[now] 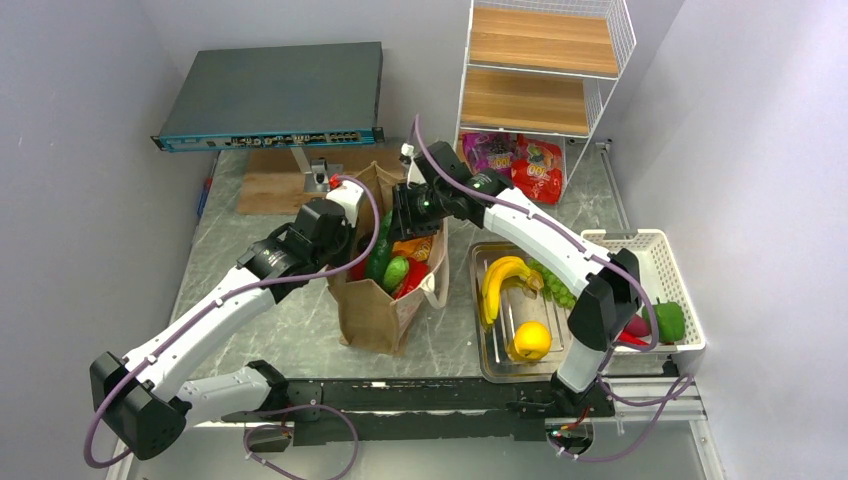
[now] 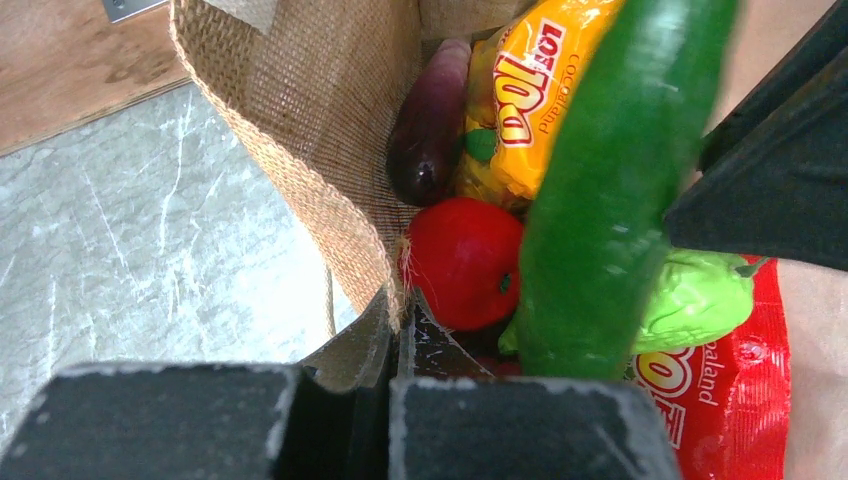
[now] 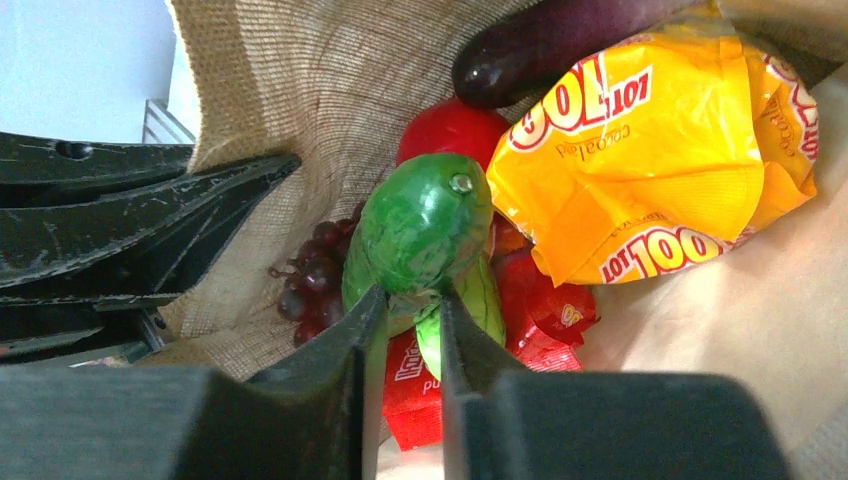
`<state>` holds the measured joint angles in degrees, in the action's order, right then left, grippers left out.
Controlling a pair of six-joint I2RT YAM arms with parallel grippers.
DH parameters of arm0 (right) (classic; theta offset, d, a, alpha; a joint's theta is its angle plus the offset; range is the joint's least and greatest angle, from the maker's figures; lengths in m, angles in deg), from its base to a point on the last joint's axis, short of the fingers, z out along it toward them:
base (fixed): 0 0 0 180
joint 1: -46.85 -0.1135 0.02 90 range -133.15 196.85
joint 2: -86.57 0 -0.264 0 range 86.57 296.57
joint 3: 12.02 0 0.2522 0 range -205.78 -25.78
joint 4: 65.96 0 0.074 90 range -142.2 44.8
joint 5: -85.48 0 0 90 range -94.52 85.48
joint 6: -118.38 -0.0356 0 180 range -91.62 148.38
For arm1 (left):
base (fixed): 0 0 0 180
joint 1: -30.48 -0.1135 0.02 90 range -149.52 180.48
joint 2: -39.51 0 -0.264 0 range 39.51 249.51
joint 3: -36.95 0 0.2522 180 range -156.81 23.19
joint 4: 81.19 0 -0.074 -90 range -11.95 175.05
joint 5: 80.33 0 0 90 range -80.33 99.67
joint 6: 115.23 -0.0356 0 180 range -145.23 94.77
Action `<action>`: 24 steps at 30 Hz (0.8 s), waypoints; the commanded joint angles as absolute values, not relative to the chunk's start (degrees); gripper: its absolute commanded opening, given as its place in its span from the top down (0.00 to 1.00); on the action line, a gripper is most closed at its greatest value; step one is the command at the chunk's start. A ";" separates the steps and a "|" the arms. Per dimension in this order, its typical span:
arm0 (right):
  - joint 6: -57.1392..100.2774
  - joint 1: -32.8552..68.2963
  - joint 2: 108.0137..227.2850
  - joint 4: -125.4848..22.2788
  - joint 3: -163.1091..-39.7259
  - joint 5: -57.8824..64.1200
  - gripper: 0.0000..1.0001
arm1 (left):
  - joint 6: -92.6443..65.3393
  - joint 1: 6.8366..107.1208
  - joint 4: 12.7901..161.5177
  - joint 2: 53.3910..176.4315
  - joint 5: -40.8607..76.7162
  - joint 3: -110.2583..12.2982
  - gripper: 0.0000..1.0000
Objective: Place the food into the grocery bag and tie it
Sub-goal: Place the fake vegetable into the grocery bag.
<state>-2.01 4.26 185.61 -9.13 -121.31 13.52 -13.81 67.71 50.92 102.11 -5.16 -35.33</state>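
Note:
The brown grocery bag [image 1: 372, 312] stands open mid-table with a cream handle [image 1: 440, 285] on its right side. My left gripper [image 1: 352, 228] is shut on the bag's left rim [image 2: 345, 215], pinching the woven edge. My right gripper [image 1: 408, 215] is over the opening, opening around a green cucumber [image 3: 425, 225] held upright in the bag. The cucumber also shows in the left wrist view [image 2: 600, 200]. Inside lie a red apple [image 2: 465, 262], an orange snack packet [image 3: 650, 170], a red packet [image 3: 540, 305], dark grapes [image 3: 315, 275] and a purple aubergine [image 2: 425, 125].
A metal tray [image 1: 487, 362] right of the bag holds bananas [image 1: 505, 280], a yellow fruit [image 1: 530, 340] and green grapes [image 1: 555, 285]. A white basket [image 1: 650, 250] holds a green pepper [image 1: 668, 320]. Snack packets [image 1: 520, 160] lie under a wire shelf [image 1: 545, 70]. A wooden board [image 1: 280, 180] lies behind.

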 commanded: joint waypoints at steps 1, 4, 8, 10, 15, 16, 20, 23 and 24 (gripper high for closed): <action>-2.72 4.00 185.41 -7.63 -122.88 12.37 0.50 | -14.25 68.09 51.09 101.09 -4.79 -36.83 1.00; -3.87 3.96 184.46 -7.62 -123.68 10.97 0.02 | -14.22 68.05 51.00 101.07 -4.84 -36.80 1.00; -6.03 3.96 182.93 -7.51 -125.50 9.19 0.00 | -14.35 68.01 51.09 100.94 -5.15 -36.70 1.00; -9.49 3.95 181.16 -10.36 -125.41 10.37 0.00 | -14.35 68.06 50.98 101.00 -5.46 -36.76 1.00; -26.50 3.83 170.40 -38.61 -112.32 18.42 0.00 | -14.44 68.04 50.88 100.95 -5.94 -36.84 1.00; -30.52 3.70 167.73 -45.46 -108.34 17.64 0.00 | -14.44 68.09 50.93 100.94 -6.12 -36.83 1.00; -41.33 3.13 158.94 -72.95 -93.53 12.72 0.00 | -14.56 68.05 50.84 101.19 -6.52 -36.86 1.00; -43.71 3.00 158.79 -79.54 -92.54 13.39 0.00 | -14.55 68.05 50.86 101.47 -6.34 -36.89 1.00; -44.81 2.98 159.17 -78.69 -93.35 13.08 0.00 | -14.54 68.08 50.86 101.54 -6.26 -36.87 1.00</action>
